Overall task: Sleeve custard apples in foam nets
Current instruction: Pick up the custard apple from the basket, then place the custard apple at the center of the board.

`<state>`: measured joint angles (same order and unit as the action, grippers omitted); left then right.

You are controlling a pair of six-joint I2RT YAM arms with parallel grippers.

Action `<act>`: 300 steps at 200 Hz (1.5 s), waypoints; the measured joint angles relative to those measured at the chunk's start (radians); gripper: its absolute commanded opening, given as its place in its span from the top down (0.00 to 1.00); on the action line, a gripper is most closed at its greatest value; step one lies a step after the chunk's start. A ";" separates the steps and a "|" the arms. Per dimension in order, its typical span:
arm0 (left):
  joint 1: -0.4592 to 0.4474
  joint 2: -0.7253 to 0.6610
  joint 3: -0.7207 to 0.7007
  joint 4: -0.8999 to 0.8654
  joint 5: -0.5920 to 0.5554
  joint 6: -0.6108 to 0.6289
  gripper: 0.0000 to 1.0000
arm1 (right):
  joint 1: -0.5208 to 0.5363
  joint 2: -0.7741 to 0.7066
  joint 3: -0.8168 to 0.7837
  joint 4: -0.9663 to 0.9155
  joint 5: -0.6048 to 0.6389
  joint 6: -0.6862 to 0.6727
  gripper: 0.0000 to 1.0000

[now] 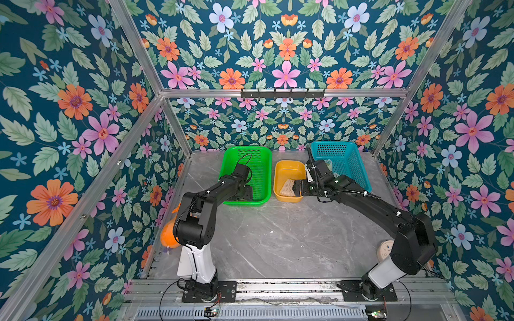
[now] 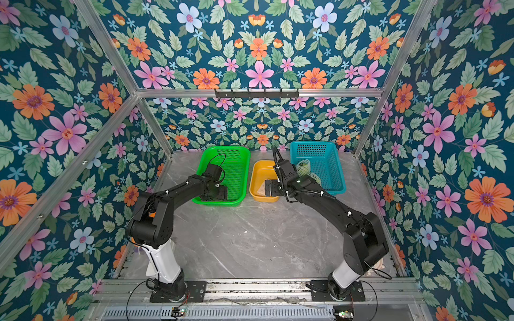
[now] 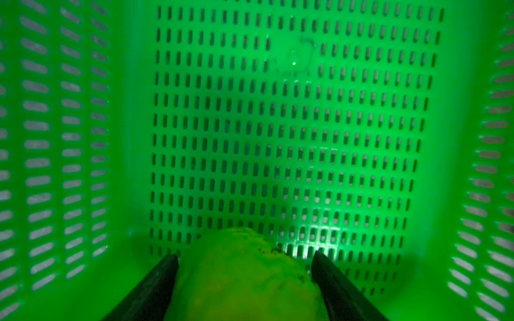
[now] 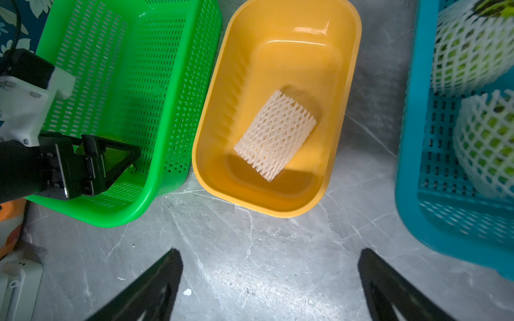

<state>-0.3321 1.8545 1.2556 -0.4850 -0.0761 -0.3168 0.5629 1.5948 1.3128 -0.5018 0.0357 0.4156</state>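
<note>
A bare green custard apple [image 3: 244, 278] lies at the near end of the green basket [image 1: 264, 166]. My left gripper [image 3: 244, 257] reaches down into the basket, its two fingers pressed against either side of the fruit. One whitish foam net [image 4: 275, 136] lies flat in the yellow tub [image 4: 278, 36]. My right gripper [image 4: 269, 258] hangs open and empty over the table, just in front of that tub. Two custard apples wrapped in foam nets [image 4: 470, 50] [image 4: 489, 141] rest in the blue basket [image 1: 353, 166].
Green basket, yellow tub and blue basket stand side by side at the back of the grey marble table [image 1: 278, 236]. An orange plush toy [image 1: 168, 236] sits behind the left arm's base. A white round object [image 1: 385, 248] is by the right arm's base.
</note>
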 measured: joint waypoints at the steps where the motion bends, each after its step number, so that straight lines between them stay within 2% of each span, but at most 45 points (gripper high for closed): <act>1: 0.000 -0.001 0.000 0.000 0.000 0.000 0.28 | 0.000 -0.001 0.000 0.000 0.000 0.000 0.01; 52: -0.002 -0.062 -0.002 0.048 0.013 -0.004 0.29 | 0.000 -0.031 -0.011 -0.011 0.028 0.000 0.01; 93: -0.046 -0.194 -0.048 0.090 0.064 -0.020 0.28 | 0.000 -0.075 -0.041 -0.019 0.085 0.004 0.01; 144: -0.219 -0.412 -0.216 0.231 0.122 -0.081 0.30 | 0.000 -0.125 -0.091 -0.025 0.209 0.026 0.01; 182: -0.398 -0.472 -0.382 0.378 0.126 -0.159 0.30 | -0.001 -0.146 -0.116 -0.051 0.285 0.050 0.01; 209: -0.514 -0.486 -0.465 0.442 0.092 -0.181 0.30 | -0.001 -0.163 -0.143 -0.055 0.314 0.061 0.01; 241: -0.618 -0.446 -0.487 0.470 0.049 -0.173 0.28 | -0.001 -0.163 -0.154 -0.053 0.331 0.077 0.01; 300: -0.667 -0.313 -0.497 0.496 0.000 -0.145 0.26 | -0.001 -0.146 -0.136 -0.049 0.338 0.089 0.01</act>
<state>-0.9989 1.5417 0.7582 0.0109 -0.0765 -0.4618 0.5621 1.4483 1.1770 -0.5510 0.3740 0.5045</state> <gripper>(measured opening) 0.736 0.993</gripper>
